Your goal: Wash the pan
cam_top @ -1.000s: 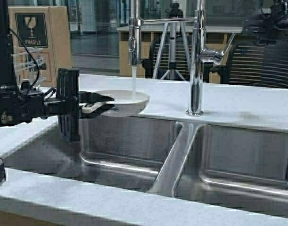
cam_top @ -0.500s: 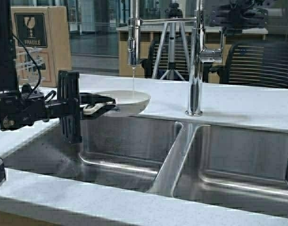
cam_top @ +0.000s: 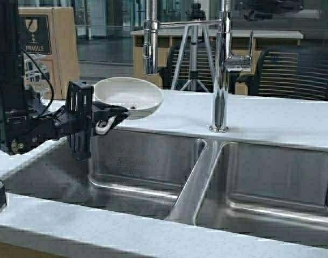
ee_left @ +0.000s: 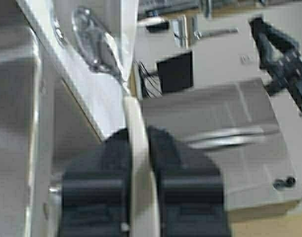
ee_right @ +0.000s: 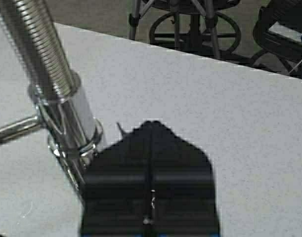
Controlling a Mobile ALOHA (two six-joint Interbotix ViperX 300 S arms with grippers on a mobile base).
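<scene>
Water no longer runs: a second ago a stream fell from the spray head into the pan, half a second ago it had thinned to a trickle, and now none shows. The left claw grips the pan's pale handle, its jaws closed tight on it in the left wrist view, and it has tipped the pan up so the bowl faces the camera, held just ahead of the claw above the left basin of the sink. Beyond it the spray head hangs dry. Farther still, the right claw, jaws pressed together and empty, sits beside the faucet above the worktop. Rinsing looks finished; draining seems next.
</scene>
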